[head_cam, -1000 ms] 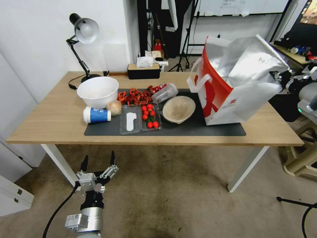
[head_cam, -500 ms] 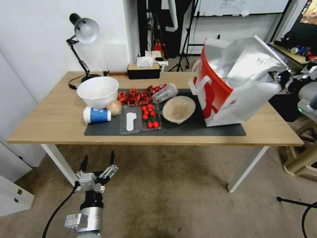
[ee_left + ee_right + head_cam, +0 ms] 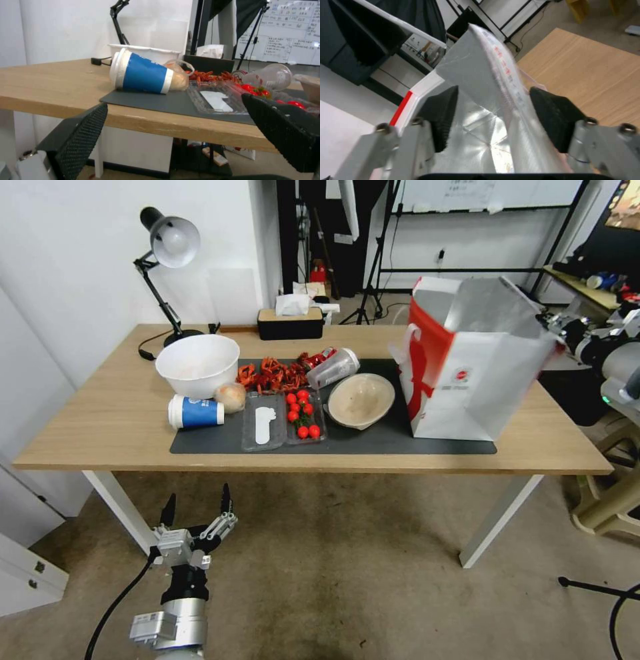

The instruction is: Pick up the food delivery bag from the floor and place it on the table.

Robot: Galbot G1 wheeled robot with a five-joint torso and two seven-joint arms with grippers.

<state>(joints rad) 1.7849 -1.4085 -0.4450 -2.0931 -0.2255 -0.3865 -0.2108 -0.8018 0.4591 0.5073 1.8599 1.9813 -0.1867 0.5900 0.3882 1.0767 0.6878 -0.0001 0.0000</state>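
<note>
**Bag standing on the table, right gripper spread at its rim**

As I looked through the head camera, the food delivery bag (image 3: 467, 373) stood upright on the table (image 3: 100, 427), its base on the right end of the dark grey mat (image 3: 373, 441), just beside the beige bowl (image 3: 361, 400). Its red side panel faced the bowl, its white front with the small round logo faced me, and the silver lining showed at its open top.

The right gripper (image 3: 493, 117) sat at the bag's upper right edge. In my right wrist view its two black pads (image 3: 441, 112) stood apart, one on each side of the upstanding foil-lined wall, with gaps visible between pads and bag, so I read it as spread and not clamping. The arm itself reached in from the right of the table.

The left gripper (image 3: 197, 507) hung low over the floor (image 3: 347, 580), in front of the table's left white leg, fingers splayed wide and holding nothing. Its wrist camera looked along the table edge at the blue paper cup (image 3: 141, 72) lying on its side on the mat, with the white bowl (image 3: 146, 51) behind it and the clear tray of cherry tomatoes (image 3: 263, 92) farther along.
</note>
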